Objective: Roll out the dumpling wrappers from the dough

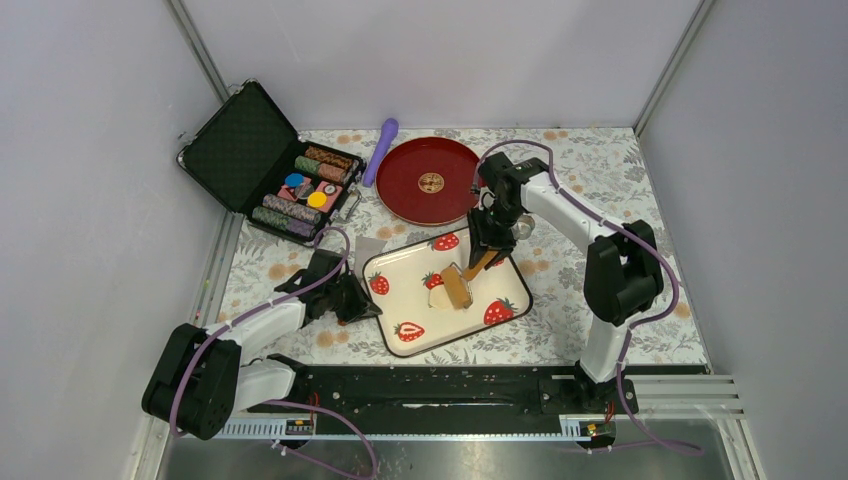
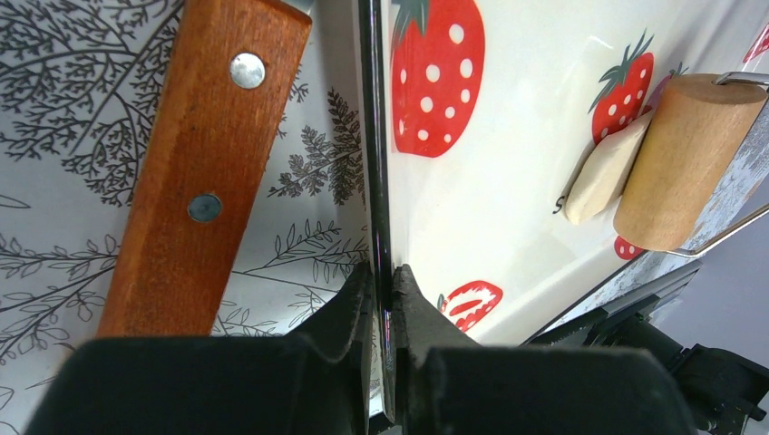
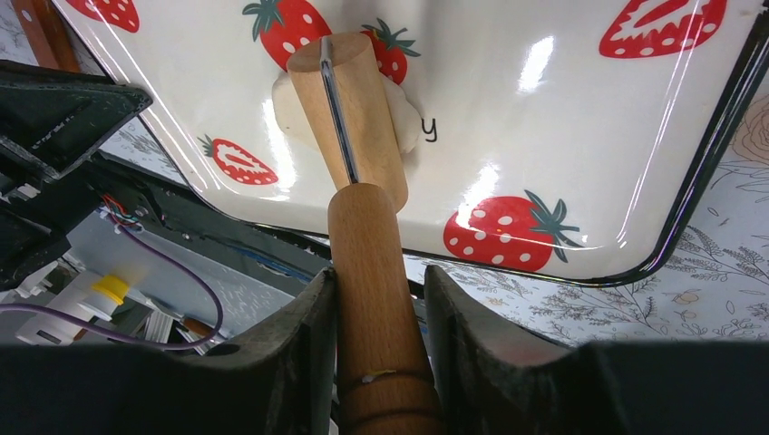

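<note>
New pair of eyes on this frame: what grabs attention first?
The strawberry-print tray in the middle of the top view, where the right end effector grips a wooden roller whose drum sits on the pale dough. The left end effector pinches the tray's left rim, beside a wooden-handled tool. At the back sit a red plate and an open case of poker chips.

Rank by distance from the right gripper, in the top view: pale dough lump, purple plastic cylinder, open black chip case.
1. Pale dough lump, just near-left of the right gripper.
2. Purple plastic cylinder, back centre.
3. Open black chip case, back left.
</note>
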You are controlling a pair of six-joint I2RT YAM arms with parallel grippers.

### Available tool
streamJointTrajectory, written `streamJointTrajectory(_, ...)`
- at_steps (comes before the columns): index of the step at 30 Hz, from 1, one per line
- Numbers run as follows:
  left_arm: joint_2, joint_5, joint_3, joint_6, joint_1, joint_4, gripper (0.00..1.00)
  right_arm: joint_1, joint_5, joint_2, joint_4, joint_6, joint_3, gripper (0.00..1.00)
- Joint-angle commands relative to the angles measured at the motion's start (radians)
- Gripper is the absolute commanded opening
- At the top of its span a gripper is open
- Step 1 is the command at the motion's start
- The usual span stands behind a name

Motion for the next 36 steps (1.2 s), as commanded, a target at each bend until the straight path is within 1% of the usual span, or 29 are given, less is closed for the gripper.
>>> streamJointTrajectory(1, 0.017, -0.148, -0.001, 0.062, 0.008, -0.142, 0.0, -0.067, 0.538, 0.098, -0.098, -0.094, -0.082, 0.0)
streamJointTrajectory(20, 0.004, -0.146, -0.008, 0.062, 0.009, -0.144, 0.0, -0.105, 0.525, 0.105, -0.102, -0.099, -0.083, 0.0)
streamJointTrajectory(36, 0.008, -0.148, -0.006, 0.061, 0.008, -0.141, 0.0, -0.106, 0.565, 0.086, -0.105, -0.098, -0.088, 0.0)
